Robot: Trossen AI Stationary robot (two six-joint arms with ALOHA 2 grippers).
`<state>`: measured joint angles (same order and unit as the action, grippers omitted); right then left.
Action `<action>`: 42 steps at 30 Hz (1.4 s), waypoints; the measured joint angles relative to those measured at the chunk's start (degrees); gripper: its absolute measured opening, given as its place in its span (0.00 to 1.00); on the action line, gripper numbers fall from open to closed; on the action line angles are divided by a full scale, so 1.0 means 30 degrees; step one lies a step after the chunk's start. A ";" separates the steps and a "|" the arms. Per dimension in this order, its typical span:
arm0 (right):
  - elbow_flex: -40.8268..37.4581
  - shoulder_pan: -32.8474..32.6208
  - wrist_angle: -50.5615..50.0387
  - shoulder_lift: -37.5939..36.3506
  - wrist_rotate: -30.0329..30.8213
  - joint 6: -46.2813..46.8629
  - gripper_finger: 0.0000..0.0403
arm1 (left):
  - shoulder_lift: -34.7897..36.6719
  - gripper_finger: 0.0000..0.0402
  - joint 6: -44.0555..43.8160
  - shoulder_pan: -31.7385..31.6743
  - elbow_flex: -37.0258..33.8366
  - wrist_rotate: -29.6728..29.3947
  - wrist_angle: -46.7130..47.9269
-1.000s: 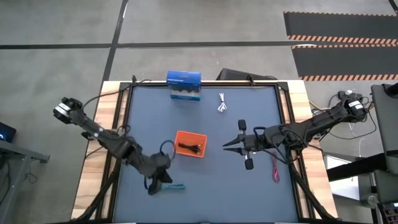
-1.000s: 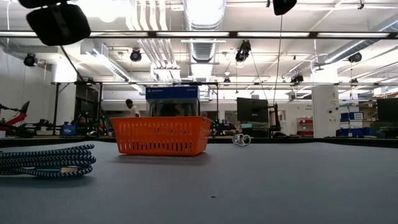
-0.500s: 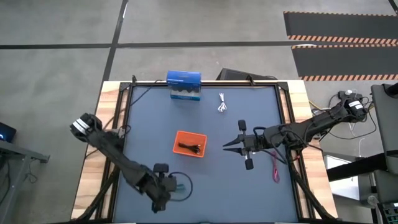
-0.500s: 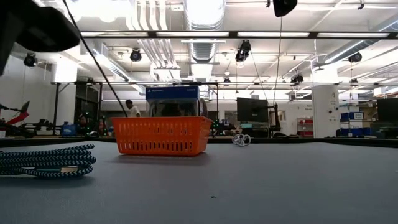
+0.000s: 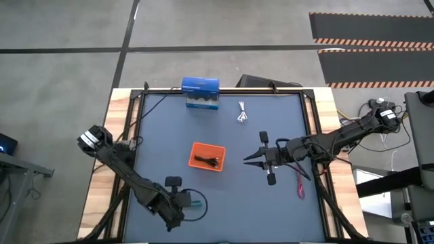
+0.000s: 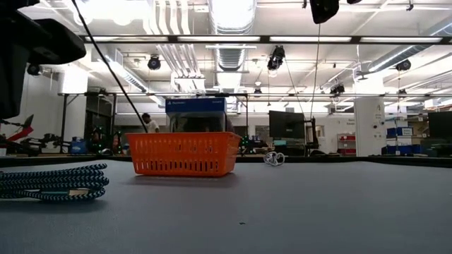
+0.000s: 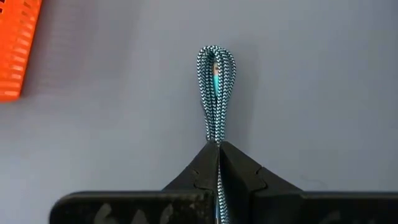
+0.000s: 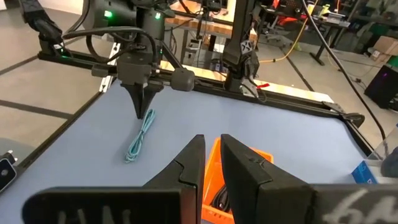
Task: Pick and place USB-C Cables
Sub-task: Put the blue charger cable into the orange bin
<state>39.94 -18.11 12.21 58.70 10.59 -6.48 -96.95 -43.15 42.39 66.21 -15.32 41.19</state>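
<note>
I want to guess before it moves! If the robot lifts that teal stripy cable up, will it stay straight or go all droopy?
Probably droopy. The teal cable is a thin braided cord folded into a loop, so the free end would likely sag. It looks light, though the left end effector doesn't hold it yet. The woven surface probably won't slip easily.

My dark left gripper (image 7: 218, 163) hovers shut over a teal-and-white braided cable (image 7: 216, 93) on the grey-blue table (image 7: 311, 93) by an orange tray (image 7: 17, 50)
</note>
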 joint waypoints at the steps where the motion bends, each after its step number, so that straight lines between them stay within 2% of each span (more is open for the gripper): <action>1: 0.0006 0.0000 0.0000 0.0000 0.0000 0.0000 0.11 | 0.0000 0.00 -0.0004 0.0000 -0.0006 0.0004 -0.0024; 5: 0.0000 0.0000 0.0000 0.0000 0.0000 0.0121 0.11 | -0.0012 0.00 -0.0007 0.0000 -0.0006 0.0153 -0.0081; 8: 0.0003 0.0000 0.0003 0.0000 0.0003 0.0109 0.11 | -0.0036 0.04 0.0004 0.0000 -0.0024 0.0463 -0.0074; 14: 0.0001 0.0000 0.0006 0.0000 0.0007 0.0109 0.11 | -0.0036 0.28 0.0042 -0.0182 -0.0323 0.0293 -0.0321; 18: 0.0000 0.0000 0.0007 0.0000 0.0007 0.0114 0.11 | -0.0036 0.43 0.0596 -0.0182 -0.1593 0.0197 -0.3204; 21: 0.0000 0.0000 0.0006 0.0000 0.0007 0.0109 0.11 | -0.0044 0.49 0.1165 -0.0206 -0.2592 0.0241 -0.5165; 32: 0.0006 0.0000 0.0000 0.0000 0.0015 -0.0197 0.11 | -0.0101 0.46 0.1017 -0.0262 -0.4481 -0.0407 -0.6643; 42: 0.0000 0.0007 -0.0011 0.0004 0.0015 -0.0189 0.11 | -0.0168 0.36 0.0995 -0.0255 -0.4933 -0.0294 -0.7082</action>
<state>39.94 -18.09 12.17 58.71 10.63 -7.05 -97.45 -40.16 41.63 51.41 -16.20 19.95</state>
